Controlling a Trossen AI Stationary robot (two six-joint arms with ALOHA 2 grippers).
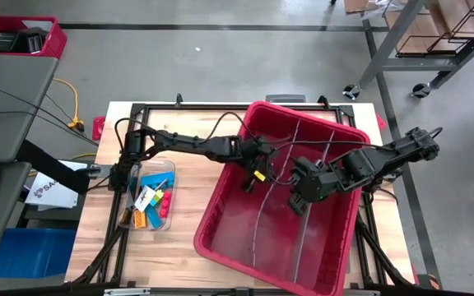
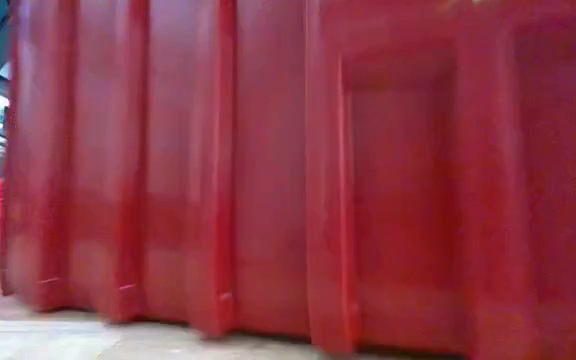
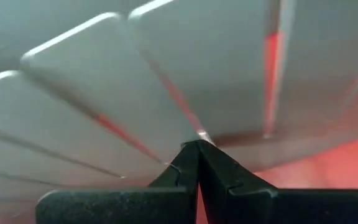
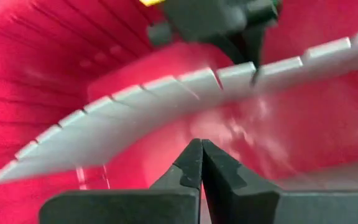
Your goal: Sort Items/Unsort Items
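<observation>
while both the left gripper [image 1: 252, 182] and right gripper [image 1: 296, 200] reach shut and empty-handed inside the red bin [image 1: 220, 238], probably shifting it, the items [image 1: 148, 200] wait in the clear tray [image 1: 169, 215] beside it.

Even, bright overhead light across the high view, soft shadows only under the arms. Low view is filled by the red bin wall [image 2: 268, 170], smeared and soft. Both wrist views are blurry close up: pale glare washes the dividers [image 3: 104, 74], red glow bleeding through at the edges.
</observation>
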